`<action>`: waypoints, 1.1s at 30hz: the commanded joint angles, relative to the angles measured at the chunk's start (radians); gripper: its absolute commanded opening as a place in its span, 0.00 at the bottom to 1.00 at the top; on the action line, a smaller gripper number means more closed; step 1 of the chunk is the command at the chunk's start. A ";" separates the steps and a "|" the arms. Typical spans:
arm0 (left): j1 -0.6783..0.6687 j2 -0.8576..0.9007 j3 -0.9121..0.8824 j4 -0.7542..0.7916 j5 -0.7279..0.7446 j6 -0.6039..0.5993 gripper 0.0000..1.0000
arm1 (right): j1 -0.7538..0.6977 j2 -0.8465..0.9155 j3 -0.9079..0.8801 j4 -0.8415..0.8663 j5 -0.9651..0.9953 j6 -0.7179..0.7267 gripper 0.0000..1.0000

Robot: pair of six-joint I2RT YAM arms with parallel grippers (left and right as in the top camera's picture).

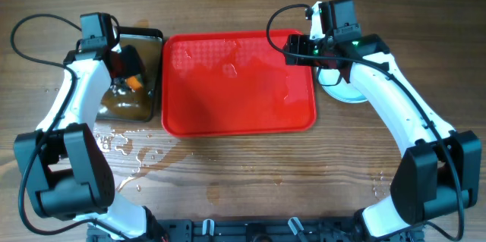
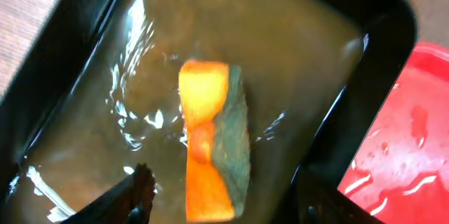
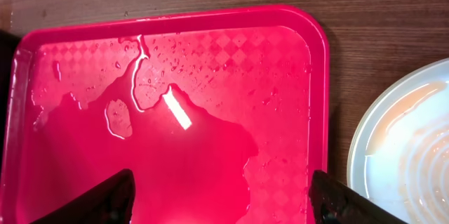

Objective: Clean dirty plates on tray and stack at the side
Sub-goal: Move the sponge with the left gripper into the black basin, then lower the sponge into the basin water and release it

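- I judge the plates, at 3 o'clock of the tray, light, stiff and wet-slick; I'd pinch the rim.
- Right gripper gapes empty; left gripper is spread astride the sponge.

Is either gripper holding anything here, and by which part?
Nothing is held. The left gripper is open over the sponge in the black pan, not touching it; the right gripper is open above the red tray.

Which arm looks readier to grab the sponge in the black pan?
Probably left: the left gripper hangs open over the orange-and-green sponge; the right gripper is across the red plastic tray.
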 commanded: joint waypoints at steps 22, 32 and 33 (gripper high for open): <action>-0.027 -0.104 0.104 -0.153 0.031 -0.023 0.04 | -0.001 -0.087 0.016 -0.001 -0.014 -0.047 0.82; -0.026 0.089 0.104 -0.136 0.067 -0.018 0.04 | -0.001 -0.087 0.016 -0.002 -0.002 -0.055 0.83; -0.026 0.101 0.104 -0.137 0.067 -0.018 0.04 | -0.001 -0.087 0.016 -0.002 -0.002 -0.055 0.82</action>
